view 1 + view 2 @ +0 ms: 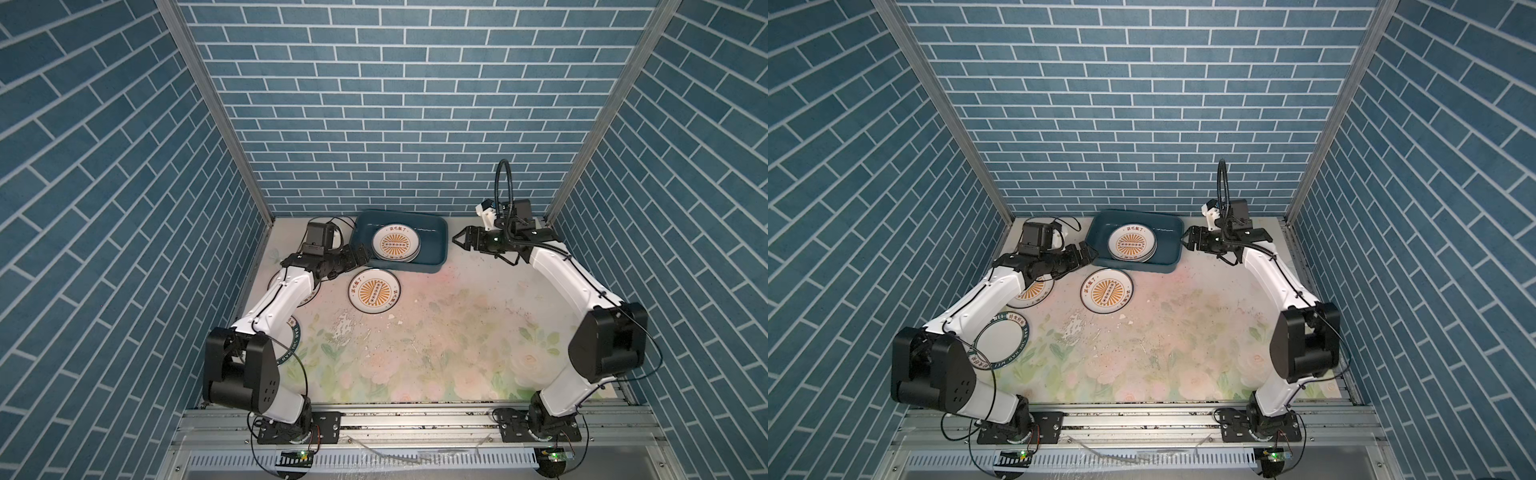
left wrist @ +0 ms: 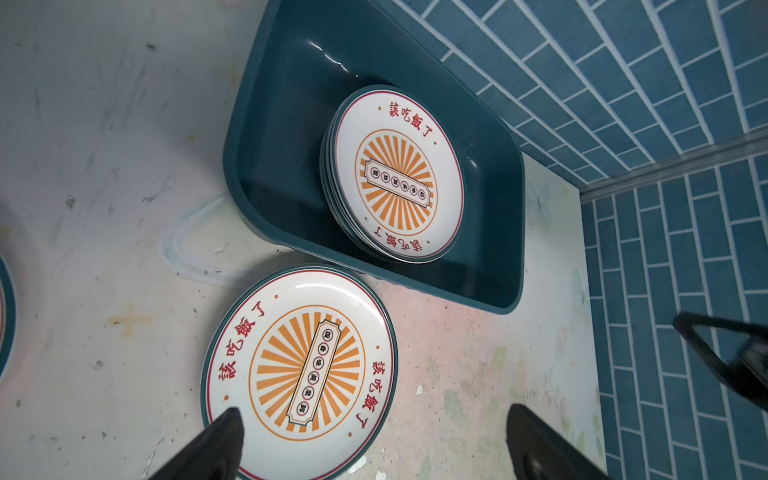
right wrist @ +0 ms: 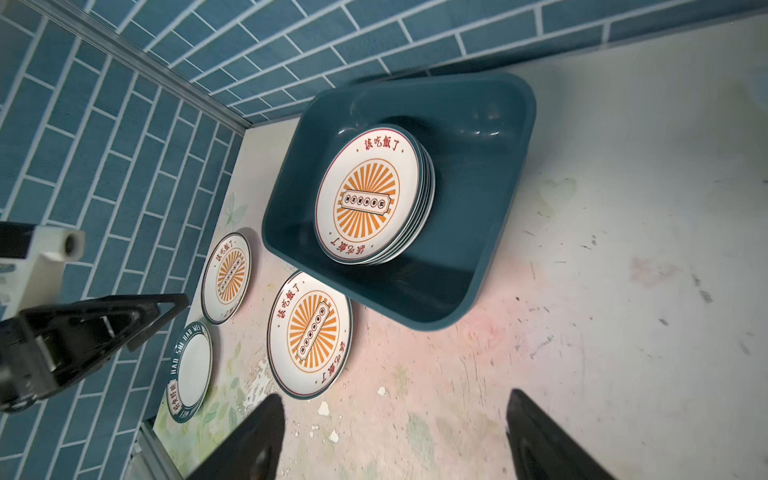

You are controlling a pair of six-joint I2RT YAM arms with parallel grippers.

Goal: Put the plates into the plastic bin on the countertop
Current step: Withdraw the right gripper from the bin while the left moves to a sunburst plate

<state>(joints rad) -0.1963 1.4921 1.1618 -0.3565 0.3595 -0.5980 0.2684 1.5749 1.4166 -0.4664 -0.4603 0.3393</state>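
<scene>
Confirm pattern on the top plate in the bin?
Orange sunburst centre, red lettering, on white. The top plate shows best in the left wrist view.

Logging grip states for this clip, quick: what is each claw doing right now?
Left claw: open, holding nothing.
Right claw: open, holding nothing.

- The plastic bin [image 1: 432,239] — dark teal all over, plain and glossy.
- The top plate of the stack [image 1: 395,246] in it: white, with an orange sunburst centre, red characters, a thin red ring and a teal edge.
- The loose plate [image 1: 375,295] beside the bin: the same sunburst print.
- The third sunburst plate [image 3: 226,277]: the same colours.
- The lettered plate [image 3: 190,374]: plain white centre, dark green rim band, white lettering.
- The countertop [image 1: 457,332] — pale, printed with pink flowers and green leaves.
- The walls [image 1: 374,104]: blue bricks, white joints.
</scene>
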